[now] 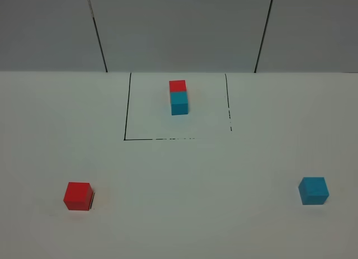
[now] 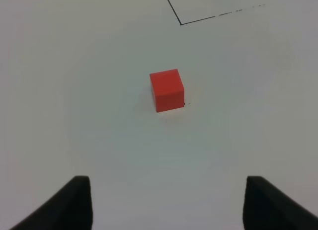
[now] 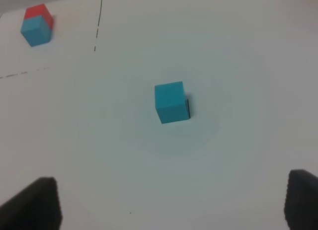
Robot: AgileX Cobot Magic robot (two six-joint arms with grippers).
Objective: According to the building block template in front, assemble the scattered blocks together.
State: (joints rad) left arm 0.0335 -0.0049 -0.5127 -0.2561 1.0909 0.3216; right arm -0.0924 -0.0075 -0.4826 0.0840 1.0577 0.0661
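Note:
The template (image 1: 179, 97) is a red cube joined to a cyan cube, inside the black-lined square at the back middle; it also shows in the right wrist view (image 3: 36, 25). The loose red cube (image 1: 77, 196) sits at the front left, alone in the left wrist view (image 2: 167, 89). The loose cyan cube (image 1: 313, 191) sits at the front right, near the middle of the right wrist view (image 3: 172, 102). My left gripper (image 2: 166, 207) is open, well short of the red cube. My right gripper (image 3: 174, 205) is open, well short of the cyan cube. Neither arm shows in the high view.
A black-lined square (image 1: 125, 139) marks the back middle of the white table; its corner shows in the left wrist view (image 2: 181, 24). A grey panelled wall (image 1: 179, 29) stands behind the table.

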